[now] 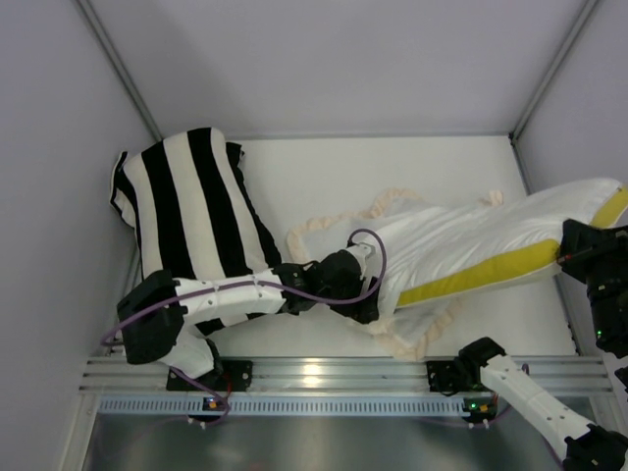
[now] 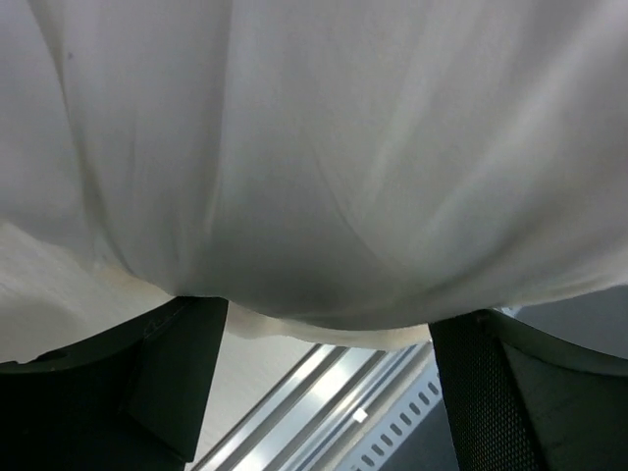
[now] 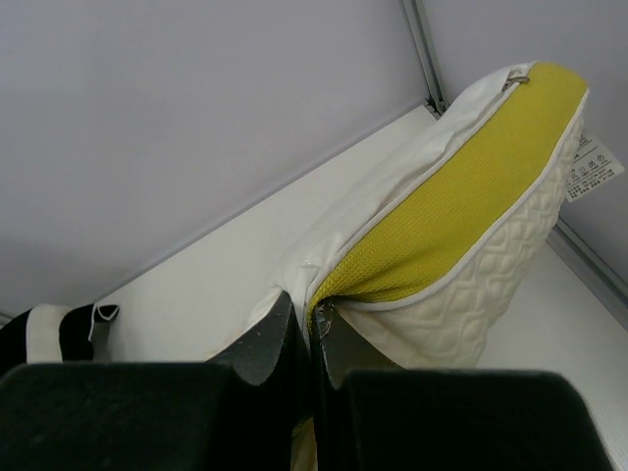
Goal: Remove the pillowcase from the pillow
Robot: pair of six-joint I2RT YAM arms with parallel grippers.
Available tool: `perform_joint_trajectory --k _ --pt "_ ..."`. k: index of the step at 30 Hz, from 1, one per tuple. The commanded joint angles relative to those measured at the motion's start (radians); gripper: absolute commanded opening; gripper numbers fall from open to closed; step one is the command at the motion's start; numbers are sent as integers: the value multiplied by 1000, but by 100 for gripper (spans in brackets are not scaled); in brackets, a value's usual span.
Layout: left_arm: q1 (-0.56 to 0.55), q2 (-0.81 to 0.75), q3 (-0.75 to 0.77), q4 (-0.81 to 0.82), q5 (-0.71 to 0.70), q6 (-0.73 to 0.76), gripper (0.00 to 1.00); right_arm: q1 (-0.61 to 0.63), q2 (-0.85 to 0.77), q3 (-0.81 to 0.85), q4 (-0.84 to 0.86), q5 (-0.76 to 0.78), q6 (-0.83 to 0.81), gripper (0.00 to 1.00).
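The pillow (image 1: pixel 446 243), white with a yellow band, lies from the table's middle to the right wall. The pillowcase (image 1: pixel 316 228) shows as white fabric with a cream frill around the pillow's left end. My left gripper (image 1: pixel 365 306) is at the pillow's left end. In the left wrist view its jaws (image 2: pixel 329 329) stand wide apart, with white fabric (image 2: pixel 314 147) draped over their tips. My right gripper (image 1: pixel 571 253) is shut on the pillow (image 3: pixel 461 206) at the yellow band's seam, seen in the right wrist view (image 3: pixel 314 316).
A black-and-white striped cushion (image 1: pixel 191 201) lies at the back left against the left wall. An aluminium rail (image 1: pixel 343 375) runs along the near edge. Walls close in on both sides and at the back.
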Motion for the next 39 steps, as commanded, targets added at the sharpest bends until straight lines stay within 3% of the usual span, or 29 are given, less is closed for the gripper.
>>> perform_joint_trajectory --k 1,6,10,11,13,14,15,28,32,39 --pt "-1 29 60 -32 -173 -47 84 17 7 9 113 14 -4 0" --pt "-1 46 77 -29 -282 -87 80 19 3 7 111 12 -7 0" --pt "1 58 83 -29 -328 -80 55 19 3 12 111 15 -12 0" --pt "1 60 85 -32 -333 -80 42 19 0 15 111 15 -13 0" --pt "1 64 86 -36 -343 -80 27 20 -2 18 111 18 -18 0" --pt "1 63 86 -44 -348 -80 9 19 -5 20 111 21 -18 0" --pt "1 63 88 -52 -356 -81 0 19 -7 20 111 24 -18 0" --pt "44 -86 62 -203 -541 -81 0 22 -27 35 111 59 -30 0" --pt "155 -107 22 -228 -486 -87 0 26 -36 49 110 75 -35 0" --pt "249 -48 7 -251 -426 -109 0 36 -45 72 111 112 -48 0"
